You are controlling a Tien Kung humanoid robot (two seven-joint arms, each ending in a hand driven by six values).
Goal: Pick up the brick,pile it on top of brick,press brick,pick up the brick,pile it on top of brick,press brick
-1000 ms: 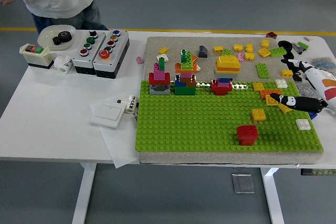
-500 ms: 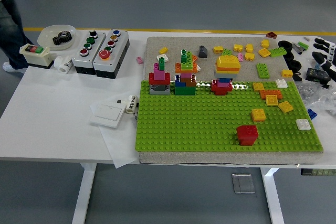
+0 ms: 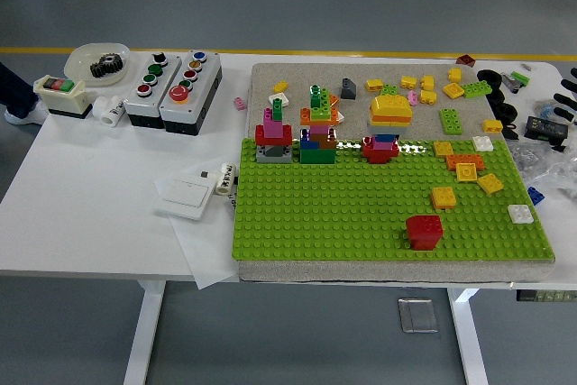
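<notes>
A green baseplate (image 3: 343,214) lies on a beige mat. On it stand a red brick (image 3: 424,230) near the front, a yellow brick (image 3: 444,197), a yellow brick on orange (image 3: 466,170), a tilted yellow brick (image 3: 491,183) and a white brick (image 3: 519,214). Along its far edge rise three stacks: red and pink (image 3: 274,137), a multicoloured tower (image 3: 317,128), and a low red one (image 3: 381,147). Only a black sliver of my right hand (image 3: 568,87) shows at the right edge, away from the bricks. My left hand is out of sight.
Loose bricks lie across the mat's far strip, with a yellow-orange pile (image 3: 390,112). Two button boxes (image 3: 171,87), a switch box (image 3: 59,95), a bowl holding a gear (image 3: 99,62) and a white plate (image 3: 189,194) lie left. Clutter and plastic bags (image 3: 550,146) crowd the right edge.
My right hand, which was over the yellow bricks at the plate's right, has pulled back up and out to the right edge. The person at the far left has moved mostly out of view.
</notes>
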